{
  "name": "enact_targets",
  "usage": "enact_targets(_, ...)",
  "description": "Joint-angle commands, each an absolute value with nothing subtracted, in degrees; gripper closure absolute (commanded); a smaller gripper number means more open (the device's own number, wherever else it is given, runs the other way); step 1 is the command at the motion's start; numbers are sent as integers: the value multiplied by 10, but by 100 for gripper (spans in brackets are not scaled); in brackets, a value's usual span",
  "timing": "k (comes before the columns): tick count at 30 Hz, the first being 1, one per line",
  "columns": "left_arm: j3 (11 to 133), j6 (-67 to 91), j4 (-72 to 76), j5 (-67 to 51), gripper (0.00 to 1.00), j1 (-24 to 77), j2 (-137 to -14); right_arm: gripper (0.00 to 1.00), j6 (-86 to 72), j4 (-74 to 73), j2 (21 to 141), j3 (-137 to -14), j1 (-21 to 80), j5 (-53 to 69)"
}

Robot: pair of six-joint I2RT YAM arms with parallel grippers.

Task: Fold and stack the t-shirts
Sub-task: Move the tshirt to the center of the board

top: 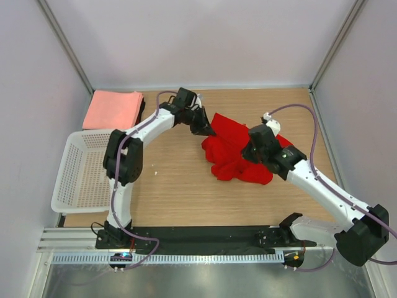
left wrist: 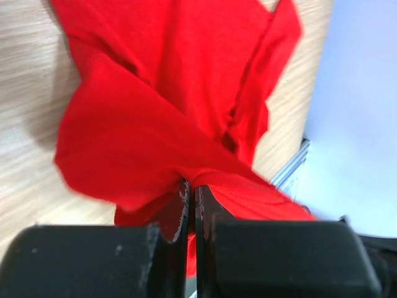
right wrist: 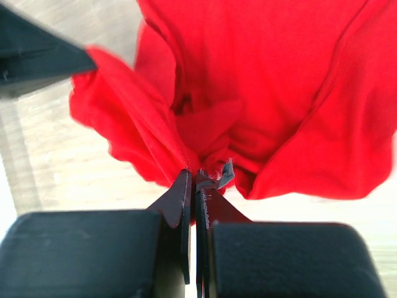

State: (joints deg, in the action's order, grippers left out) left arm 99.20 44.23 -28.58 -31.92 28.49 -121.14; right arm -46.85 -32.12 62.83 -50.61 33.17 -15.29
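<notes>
At the left edge of the table (top: pixel 173 186) stands the white mesh basket (top: pixel 80 171), its long side running from near to far. Just beyond it, in the far left corner, lie the salmon-pink folded shirts (top: pixel 113 109), a nearly square stack set slightly askew to the table edge. A dark sliver (top: pixel 142 108) shows along the stack's right side, too thin to tell what it is.

The left gripper (top: pixel 208 129) reaches to the far middle of the table. In the left wrist view, the left gripper (left wrist: pixel 191 186) has its jaws pressed together on a pinch of the red t-shirt (left wrist: pixel 173 93).

The red t-shirt (top: pixel 239 158) lies crumpled right of centre, a heap whose long axis runs diagonally from the far left, at the left gripper, to the near right. Its neck, sleeves and hem are lost in the folds, so I cannot tell which way it points.

The right gripper (top: pixel 251 152) sits over the middle of the heap, covering part of it. In the right wrist view, the right gripper (right wrist: pixel 193 177) is clamped on a gathered fold of the red t-shirt (right wrist: pixel 260 93). A blurred dark shape (right wrist: pixel 37 56) cuts into that view's upper left corner.
</notes>
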Motion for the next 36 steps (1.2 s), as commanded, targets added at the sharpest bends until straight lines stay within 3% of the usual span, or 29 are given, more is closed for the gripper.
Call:
enact_targets(1, 1003, 391, -266, -193, 100, 221, -1106, 99, -384, -518, 637, -649, 336, -301)
enact_targets(6, 1043, 350, -330, -171, 100, 223, -989, 99, -301, -595, 680, -828, 335, -444)
enact_targets(9, 1096, 337, -380, -135, 100, 226, -922, 99, -228, -572, 678, -931, 336, -428)
enact_targets(12, 1102, 334, -406, -113, 100, 237, -861, 99, -166, -536, 649, -960, 335, -349)
enact_targets(15, 1096, 335, -434, -92, 100, 257, -813, 99, -138, -502, 606, -953, 335, -242)
enact_targets(18, 1093, 340, -461, -84, 100, 264, -791, 99, -143, -482, 577, -932, 335, -232)
enact_targets(25, 1023, 348, -453, -111, 100, 265, -805, 99, -166, -533, 600, -873, 336, -364)
enact_targets(30, 865, 357, -360, -174, 99, 279, -852, 99, -235, -566, 649, -758, 327, -410)
enact_targets(32, 839, 351, -338, -192, 86, 280, -892, 99, -263, -551, 670, -718, 302, -410)
enact_targets(33, 833, 345, -340, -195, 71, 280, -905, 99, -267, -531, 681, -681, 288, -401)
enact_targets(34, 835, 337, -355, -190, 63, 279, -927, 99, -266, -518, 692, -663, 269, -383)
enact_targets(36, 828, 321, -382, -129, 50, 278, -933, 99, -262, -466, 730, -617, 196, -333)
